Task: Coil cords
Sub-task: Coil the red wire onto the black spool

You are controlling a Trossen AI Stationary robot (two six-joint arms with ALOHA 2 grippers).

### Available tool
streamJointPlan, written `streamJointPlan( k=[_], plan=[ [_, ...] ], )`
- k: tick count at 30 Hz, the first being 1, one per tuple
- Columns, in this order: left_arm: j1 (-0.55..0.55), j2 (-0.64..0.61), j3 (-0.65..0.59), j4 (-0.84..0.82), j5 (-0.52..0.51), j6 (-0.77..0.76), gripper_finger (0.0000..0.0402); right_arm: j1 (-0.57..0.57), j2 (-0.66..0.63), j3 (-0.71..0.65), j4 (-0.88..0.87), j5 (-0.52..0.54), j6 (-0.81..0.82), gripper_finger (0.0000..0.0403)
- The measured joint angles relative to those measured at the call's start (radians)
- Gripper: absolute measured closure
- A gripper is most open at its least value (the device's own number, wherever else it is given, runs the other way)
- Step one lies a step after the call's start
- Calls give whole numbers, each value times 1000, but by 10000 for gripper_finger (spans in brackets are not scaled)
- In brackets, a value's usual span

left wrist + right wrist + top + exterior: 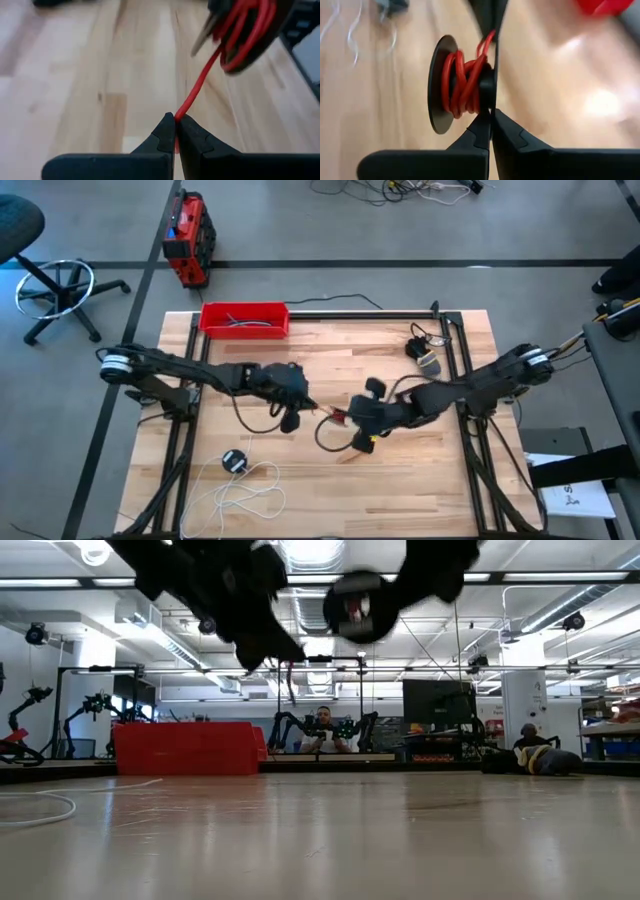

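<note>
Red cord being wound onto its disc, mid-table, held between both claws.

The red cord [462, 82] is wrapped in several turns around its black disc [437, 90], raised above the middle of the wooden table [330, 480]; the right claw [491, 117] is clamped together on the disc's rim, while the left claw [176, 131] is pinched tight on the cord's free run just beside it. Winding looks well along; the next move likely calls for feeding the remaining red length around the disc without slackening. The white cord [245, 490] lies loose, uncoiled, at the table's near left by its own disc [234, 461]. A red tray [244, 319] sits at the far edge; beyond it, a workshop with a seated person [322, 730].
</note>
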Motion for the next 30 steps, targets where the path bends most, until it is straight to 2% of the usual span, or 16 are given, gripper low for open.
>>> streamJointPlan(
  k=[4,12,18,30],
  plan=[
    [-15,86,0,40,85,1,401,-20,80,-56,2,-134,78,403],
    [-90,251,0,207,114,30,401,-38,174,-94,7,-314,94,403],
    [-89,278,2,251,115,37,401,-46,176,-93,-11,-352,72,403],
    [-92,277,3,257,114,45,394,-88,205,-93,-44,-346,-2,403]
  ],
)
